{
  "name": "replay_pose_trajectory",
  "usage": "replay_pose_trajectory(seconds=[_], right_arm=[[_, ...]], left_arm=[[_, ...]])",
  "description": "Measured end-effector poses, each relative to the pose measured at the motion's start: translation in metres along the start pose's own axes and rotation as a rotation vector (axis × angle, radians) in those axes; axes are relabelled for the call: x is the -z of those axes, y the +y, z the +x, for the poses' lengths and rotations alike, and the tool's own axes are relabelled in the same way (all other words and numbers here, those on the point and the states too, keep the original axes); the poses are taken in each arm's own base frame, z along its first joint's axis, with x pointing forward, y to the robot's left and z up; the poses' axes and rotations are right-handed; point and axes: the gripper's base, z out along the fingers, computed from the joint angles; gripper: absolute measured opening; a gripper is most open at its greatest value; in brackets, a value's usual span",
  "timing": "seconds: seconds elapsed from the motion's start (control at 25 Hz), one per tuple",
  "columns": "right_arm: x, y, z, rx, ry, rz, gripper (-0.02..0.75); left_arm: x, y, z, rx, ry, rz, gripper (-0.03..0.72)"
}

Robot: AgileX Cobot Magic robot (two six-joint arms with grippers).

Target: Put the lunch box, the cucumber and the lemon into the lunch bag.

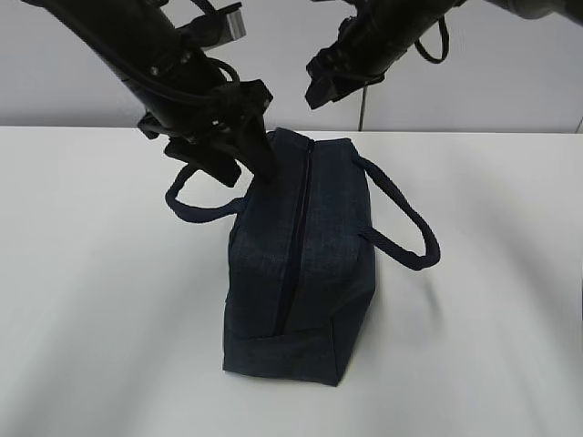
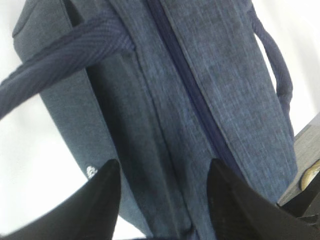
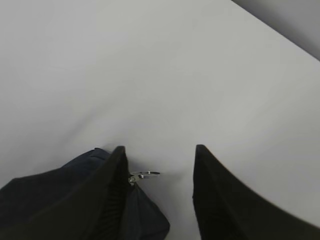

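A: Item one, lunch bag (image 1: 301,264). Location?

B: Dark navy, boxy, standing on the white surface (image 1: 91,300). It sits directly beneath the left tool (image 1: 260,159), whose tips meet the bag's far top edge; the right tool (image 1: 321,86) hangs above and just beyond that same far end, clear of the fabric.

A: Zipper?

B: The zipper (image 1: 302,218) runs along the top as a closed dark line in the exterior and left wrist views. Silver pull (image 3: 142,175) shows at the bag's end, just inside the right tool's left finger, not gripped.

A: Handles?

B: Two loops, one to each side of the left tool's reach; the left handle (image 2: 65,55) passes partly behind that tool.

A: Left tool (image 2: 162,200), condition?

B: Fingers parted about halfway, the bag's top panel lying between them; nothing pinched that I can see.

A: Right tool (image 3: 160,195)?

B: Parted to a similar width, bare surface between the fingers, holding nothing.

A: Lunch box, cucumber, lemon?

B: None visible in any view. The surface around the bag is bare of them. Judging from that and the closed zipper, they are most likely inside, though the contents cannot be confirmed.

A: Status?

B: Loading appears finished and the bag closed. Remaining, by my estimate: both tools lift away from the bag.
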Motion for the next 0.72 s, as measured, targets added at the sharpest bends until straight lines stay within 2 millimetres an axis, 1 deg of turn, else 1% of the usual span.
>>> replay_pose_trajectory(seconds=[0.12,0.2,0.44,0.64,0.72], right_arm=[[0.022,0.001,-0.007,0.015,0.017,0.048,0.328],[0.033,0.001,-0.008,0.009,0.04,0.074,0.328],[0.049,-0.005,-0.012,-0.054,0.052,0.19,0.328],[0.061,-0.008,-0.013,-0.102,0.052,0.252,0.328],[0.069,-0.007,-0.014,-0.124,0.039,0.269,0.328]], left_arm=[[0.012,-0.001,0.003,-0.012,0.003,-0.014,0.386],[0.02,-0.001,0.006,-0.011,0.012,-0.014,0.385],[0.033,0.009,0.009,0.004,0.033,-0.034,0.385],[0.045,0.007,0.012,-0.009,0.014,-0.074,0.384],[0.055,0.005,0.014,-0.011,-0.004,-0.109,0.384]])
